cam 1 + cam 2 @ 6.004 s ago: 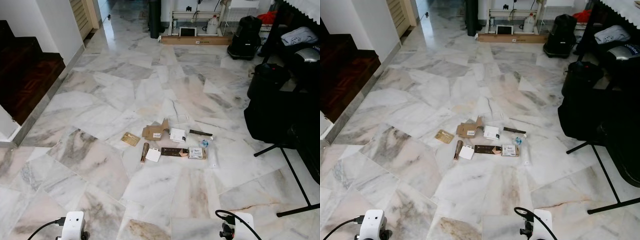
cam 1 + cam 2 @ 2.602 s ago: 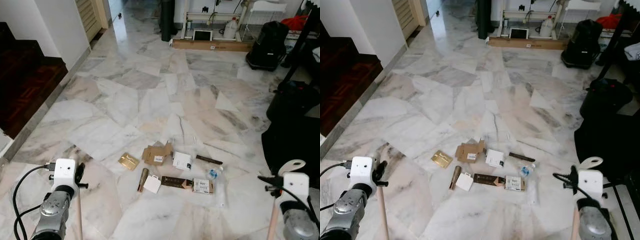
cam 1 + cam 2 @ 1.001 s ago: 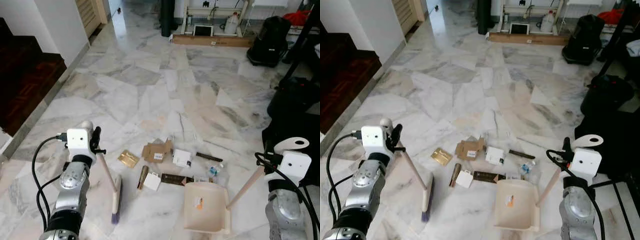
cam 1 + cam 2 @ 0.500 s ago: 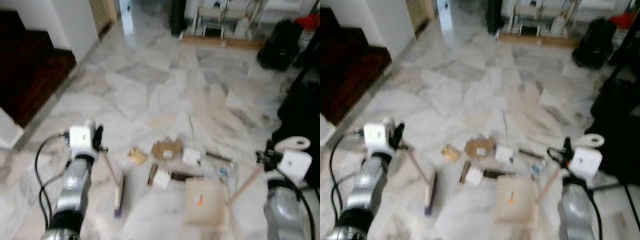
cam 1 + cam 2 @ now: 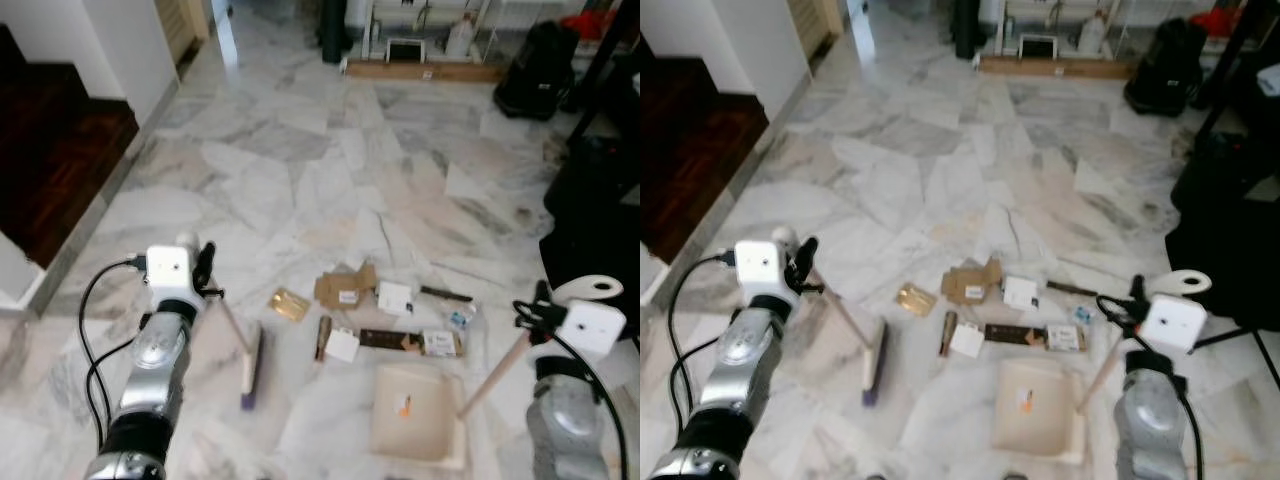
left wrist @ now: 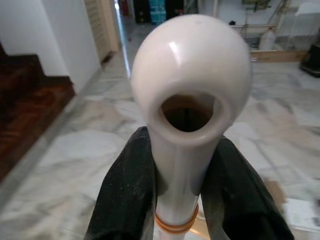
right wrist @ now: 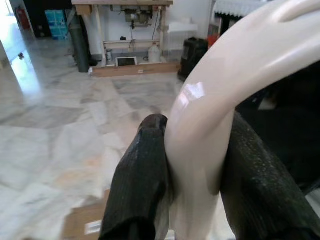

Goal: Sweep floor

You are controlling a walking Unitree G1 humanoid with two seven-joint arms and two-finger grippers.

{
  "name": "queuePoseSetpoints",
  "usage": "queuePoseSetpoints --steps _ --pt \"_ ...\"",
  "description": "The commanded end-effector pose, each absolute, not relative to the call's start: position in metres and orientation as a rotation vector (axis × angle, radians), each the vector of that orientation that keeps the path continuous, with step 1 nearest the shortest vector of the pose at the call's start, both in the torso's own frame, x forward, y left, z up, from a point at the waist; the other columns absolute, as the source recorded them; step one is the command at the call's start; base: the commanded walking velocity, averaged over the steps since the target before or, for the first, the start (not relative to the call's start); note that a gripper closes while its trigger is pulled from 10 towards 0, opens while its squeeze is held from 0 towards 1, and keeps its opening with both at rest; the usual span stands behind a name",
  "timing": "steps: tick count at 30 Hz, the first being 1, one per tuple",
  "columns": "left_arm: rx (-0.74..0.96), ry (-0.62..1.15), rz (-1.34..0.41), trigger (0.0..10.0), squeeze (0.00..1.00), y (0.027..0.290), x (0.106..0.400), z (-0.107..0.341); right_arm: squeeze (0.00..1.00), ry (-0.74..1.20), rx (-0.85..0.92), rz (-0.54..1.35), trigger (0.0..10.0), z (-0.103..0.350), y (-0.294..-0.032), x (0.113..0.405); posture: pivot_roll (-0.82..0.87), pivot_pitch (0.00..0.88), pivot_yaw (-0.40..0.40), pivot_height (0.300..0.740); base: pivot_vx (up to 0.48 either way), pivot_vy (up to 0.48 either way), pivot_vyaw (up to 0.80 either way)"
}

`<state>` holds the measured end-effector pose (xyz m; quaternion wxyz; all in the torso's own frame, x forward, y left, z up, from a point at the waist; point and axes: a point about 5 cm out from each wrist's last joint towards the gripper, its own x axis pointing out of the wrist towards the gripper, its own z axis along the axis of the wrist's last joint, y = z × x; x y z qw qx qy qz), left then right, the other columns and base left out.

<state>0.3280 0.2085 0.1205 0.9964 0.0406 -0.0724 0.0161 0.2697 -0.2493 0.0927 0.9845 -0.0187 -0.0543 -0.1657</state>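
The litter I'm meant to sweep is lying in a loose cluster on the marble floor: torn cardboard, a gold packet, small white boxes and a dark strip, all near the middle of the head views. Just beside it on my left the broom is resting with its head on the floor, its handle slanting up to my left gripper, whose black fingers are clamping the cream handle below its rounded, holed end. On my right the cream dustpan is lying flat just on my side of the litter, its stick handle rising to my right gripper, fingers pressing that handle from both sides. Compared with a second ago, the whole scene is sitting sharper and shifted in the head views, so I'm reading that as my camera moving, while the dustpan has shifted back toward me, off the labelled box it was covering. I judge both tools are in position, and the sweeping stroke toward the pan is what comes next. A black bag is sitting well off to the right.
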Motion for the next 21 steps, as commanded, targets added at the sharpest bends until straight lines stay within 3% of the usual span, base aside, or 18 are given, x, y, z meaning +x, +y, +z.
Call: queuePoseSetpoints --steps 1,21 --pt "0.088 -0.168 0.028 10.0 0.0 0.2062 0.3287 0.1257 0.0 -0.124 -0.024 -0.34 10.0 0.0956 -0.2512 0.269 -0.05 0.113 0.063 0.74 0.0 0.48 -0.79" --pt "0.079 -0.18 0.012 10.0 0.0 0.2029 0.3305 0.1292 0.0 -0.116 -0.017 -0.343 10.0 0.0923 -0.2489 0.2704 -0.05 0.089 0.071 0.74 0.0 0.48 -0.78"
